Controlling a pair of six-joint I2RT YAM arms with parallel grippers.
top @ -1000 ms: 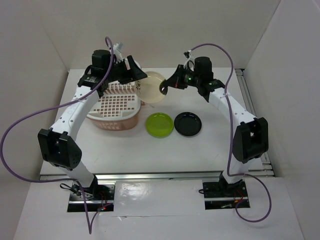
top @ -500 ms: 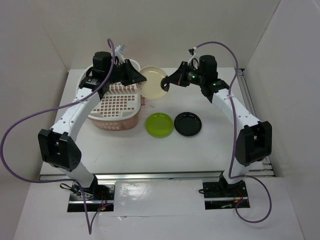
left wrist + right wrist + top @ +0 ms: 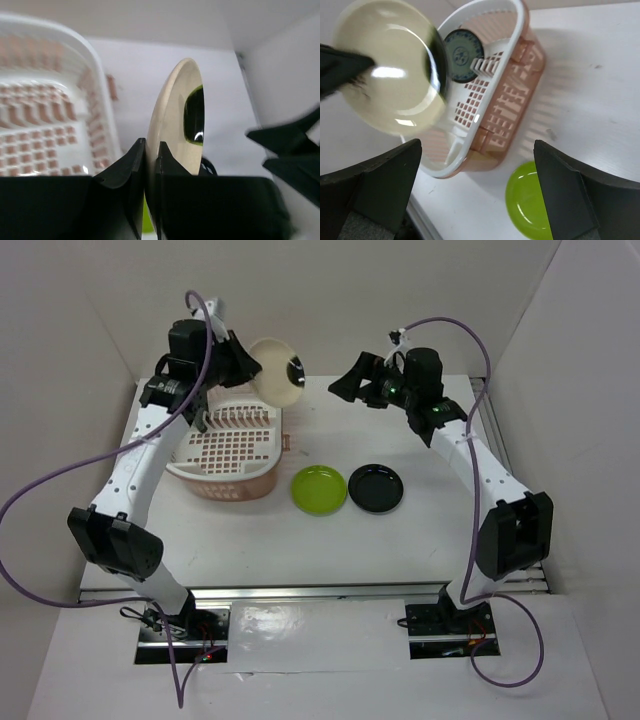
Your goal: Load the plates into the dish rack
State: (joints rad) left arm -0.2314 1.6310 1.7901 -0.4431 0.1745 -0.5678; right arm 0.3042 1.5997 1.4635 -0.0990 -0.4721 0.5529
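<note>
Cream plate (image 3: pixel 278 370) w/ a dark spot is pinched at its rim by the left gripper (image 3: pixel 150 150), one finger on each face. Plate is on edge, tilted, up off the table (image 3: pixel 300 540). Below that gripper sits the pink-and-white dish rack (image 3: pixel 228 487), w/ a dark teal patterned plate (image 3: pixel 462 50) upright by its tines. Right gripper (image 3: pixel 340 385) faces the cream plate across a gap, jaws spread wide, nothing btwn them. Lime green plate (image 3: pixel 319 489) & glossy black plate (image 3: pixel 376 487) lie flat side by side, below the right gripper, toward the arm bases.
</note>
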